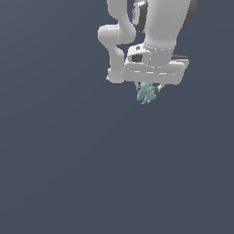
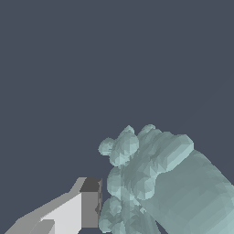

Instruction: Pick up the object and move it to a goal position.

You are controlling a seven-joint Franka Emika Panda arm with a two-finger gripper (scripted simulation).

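Clamped between the fingers of the gripper (image 1: 147,89) and hanging just beneath the white hand, pale teal object (image 1: 146,93) pointing its spiky long axis downward, one finger pad (image 2: 89,203) pressed against its side, no goal marker visible

A pale teal, lumpy object (image 2: 155,183) fills the wrist view's area toward five o'clock against a plain dark slate ground, touching the dark pad of one white gripper finger (image 2: 89,203) at seven o'clock.
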